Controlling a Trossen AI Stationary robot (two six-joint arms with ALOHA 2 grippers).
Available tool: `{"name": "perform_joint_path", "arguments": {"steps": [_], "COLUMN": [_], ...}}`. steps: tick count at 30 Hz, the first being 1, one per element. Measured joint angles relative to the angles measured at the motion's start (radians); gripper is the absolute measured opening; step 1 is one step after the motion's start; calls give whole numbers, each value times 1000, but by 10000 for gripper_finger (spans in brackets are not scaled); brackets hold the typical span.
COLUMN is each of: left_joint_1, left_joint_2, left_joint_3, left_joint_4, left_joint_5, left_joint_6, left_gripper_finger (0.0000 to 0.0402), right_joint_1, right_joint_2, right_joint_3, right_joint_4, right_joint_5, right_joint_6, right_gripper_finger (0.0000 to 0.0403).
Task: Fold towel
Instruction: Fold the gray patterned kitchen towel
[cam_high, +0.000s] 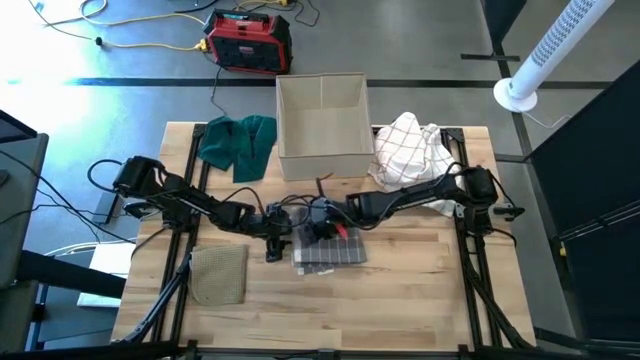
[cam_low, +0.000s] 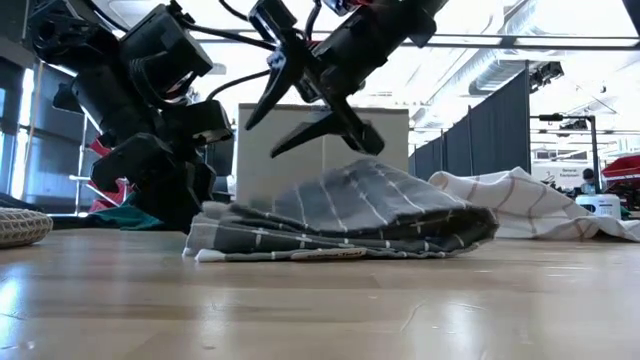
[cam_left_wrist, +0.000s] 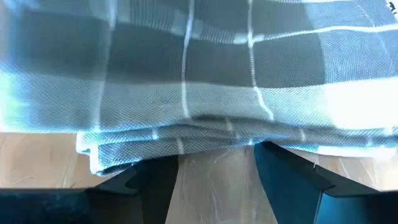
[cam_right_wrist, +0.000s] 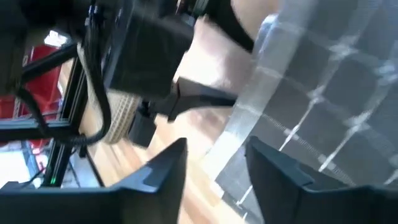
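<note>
A grey plaid towel (cam_high: 328, 250) (cam_low: 340, 215) lies folded in several layers on the wooden table, near its middle. My left gripper (cam_high: 275, 240) (cam_left_wrist: 214, 165) is low at the towel's left edge (cam_left_wrist: 161, 143), open, with its fingertips right at the stacked layers. My right gripper (cam_high: 320, 225) (cam_low: 315, 110) (cam_right_wrist: 214, 165) hangs open just above the towel's top, slanting down from the table's right, with nothing between its fingers. My left gripper slants down from the table's left, to near table height. Its two spread fingertips (cam_left_wrist: 152, 168) reach the towel's layered left edge (cam_left_wrist: 205, 140). Whether they touch the cloth, I cannot tell.
An open cardboard box (cam_high: 322, 125) stands behind the towel. A green cloth (cam_high: 238, 140) lies at the far left and a white checked cloth (cam_high: 412, 150) at the far right. A folded olive cloth (cam_high: 218, 272) lies at the near left. Bare wood shows along the near edge.
</note>
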Motion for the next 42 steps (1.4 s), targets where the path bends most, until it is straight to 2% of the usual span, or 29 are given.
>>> {"name": "perform_joint_path", "arguments": {"steps": [4,9,11,20,21,23,27,30,33,38,42], "left_joint_1": [0,0,4,51,57,64,64,61,61,44,40], "left_joint_2": [-47,-213,-252,-233,-210,-149,-59,-17,15,52,42], "left_joint_3": [-2,30,37,41,42,40,40,41,41,43,45], "left_joint_4": [-26,-179,-181,59,76,124,213,216,154,73,56], "left_joint_5": [-1,-6,-7,80,89,101,98,97,107,125,142], "left_joint_6": [1,-24,-41,-72,-81,-111,-182,-200,-227,-271,-296], "left_gripper_finger": [206,206,202,162,151,122,51,9,12,11,5], "right_joint_1": [16,63,82,136,127,99,10,-52,-93,-109,-106], "right_joint_2": [-54,-187,-232,-379,-379,-377,-375,-375,-375,-373,-379], "right_joint_3": [0,0,-11,-97,-124,-193,-343,-440,-523,-636,-658], "right_joint_4": [-29,-176,-246,-513,-500,-421,-187,-5,64,73,76], "right_joint_5": [2,83,134,318,318,311,269,223,202,181,186], "right_joint_6": [-2,9,5,-44,-64,-105,-162,-191,-196,-171,-160], "right_gripper_finger": [186,181,163,49,27,9,4,2,1,0,0]}}
